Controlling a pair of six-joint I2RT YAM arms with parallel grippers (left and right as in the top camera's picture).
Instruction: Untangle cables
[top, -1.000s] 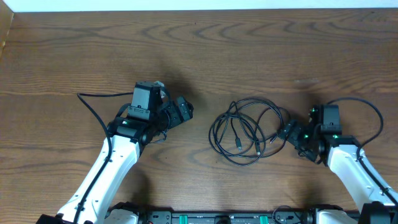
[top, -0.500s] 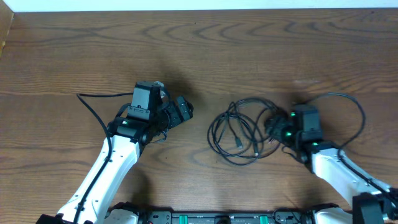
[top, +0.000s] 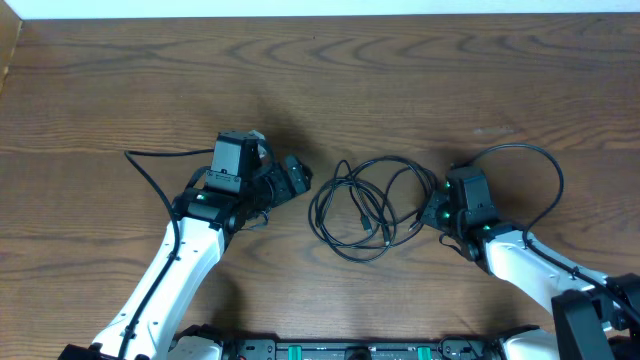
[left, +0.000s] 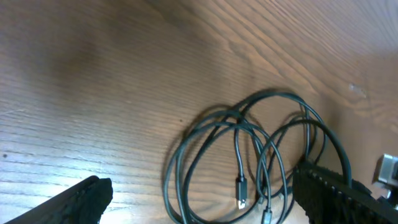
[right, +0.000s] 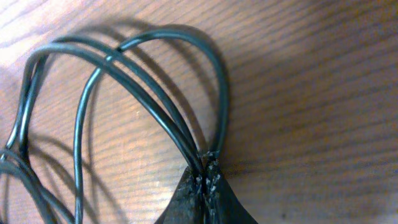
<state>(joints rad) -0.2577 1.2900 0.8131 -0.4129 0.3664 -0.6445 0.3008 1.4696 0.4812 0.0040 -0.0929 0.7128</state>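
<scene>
cables (left: 240, 185) lie right of the wide-open left claw (top: 297, 176), their loops pinched in the right claw (right: 206, 177).

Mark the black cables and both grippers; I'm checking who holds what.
black cables (left: 239, 183), left wrist view, a plug end.
right gripper (right: 205, 176), right wrist view, between shut fingertips pinching a strand.
left gripper (top: 297, 176), overhead view, between open fingertips.

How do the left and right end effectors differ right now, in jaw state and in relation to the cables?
The left end effector stands wide open, while the right end effector is shut. The left end effector holds nothing and sits apart from the cables, off to their left. The right end effector pinches strands at their right edge. Both point toward the cables.
</scene>
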